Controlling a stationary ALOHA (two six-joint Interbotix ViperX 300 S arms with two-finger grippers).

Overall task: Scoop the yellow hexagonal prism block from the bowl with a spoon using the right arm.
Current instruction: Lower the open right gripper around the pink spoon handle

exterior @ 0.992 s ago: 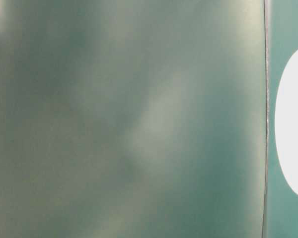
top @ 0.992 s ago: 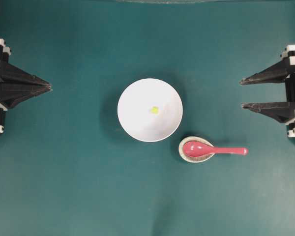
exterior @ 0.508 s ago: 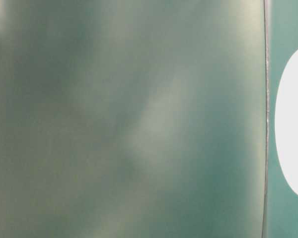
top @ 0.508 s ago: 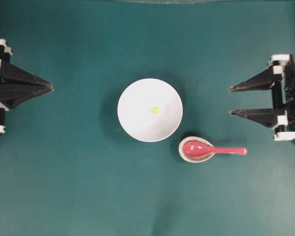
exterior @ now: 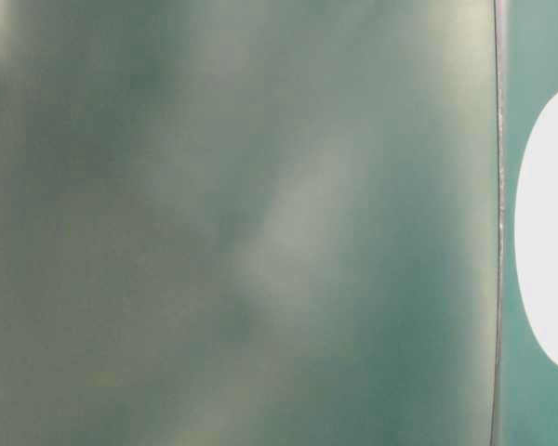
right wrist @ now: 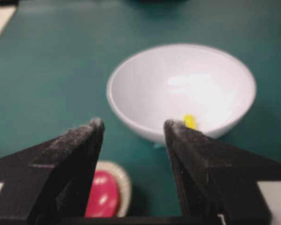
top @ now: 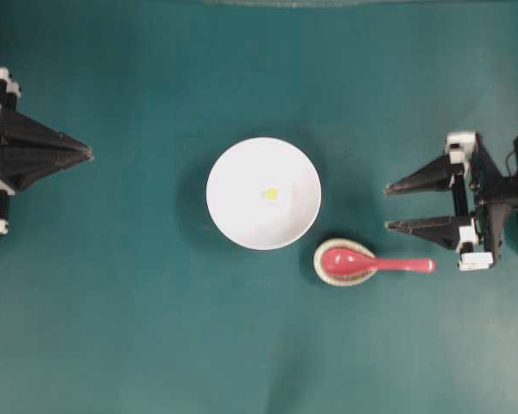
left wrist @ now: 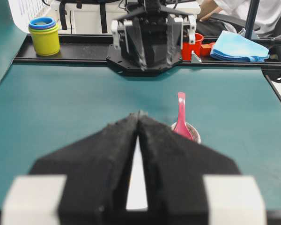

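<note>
On the right of the overhead view, the right arm (top: pixel 501 194) reaches in from the edge with its gripper (top: pixel 388 207) pointing toward the middle of the teal table (top: pixel 138 328). Its 2 fingers (top: pixel 419 177) lie side by side, level with the middle and lower part of the bowl (top: pixel 242 220). Opposite, at the left edge, the left gripper (top: pixel 88 153) also points inward, well apart from everything on the table.

Near the centre stands the white bowl, and the yellow hexagonal prism block (top: pixel 270 193) lies alone inside it, close to the middle of the bottom. Just beside the bowl, toward the lower right in that view, a small speckled spoon rest (top: pixel 324 272) holds the scoop of the pink-red spoon, whose handle juts out toward the right arm. From the right wrist camera, the block (right wrist: pixel 189 121) shows in the bowl (right wrist: pixel 145 79) past the fingertips (right wrist: pixel 96 124), and the spoon (right wrist: pixel 103 197) sits low between them.

The right gripper is spread wide, holds nothing and touches nothing; its tips reach in past the spoon handle's end. The left gripper (left wrist: pixel 138 114) has its jaws pressed together with nothing between them.

The table-level view is mostly a blurred green surface.
</note>
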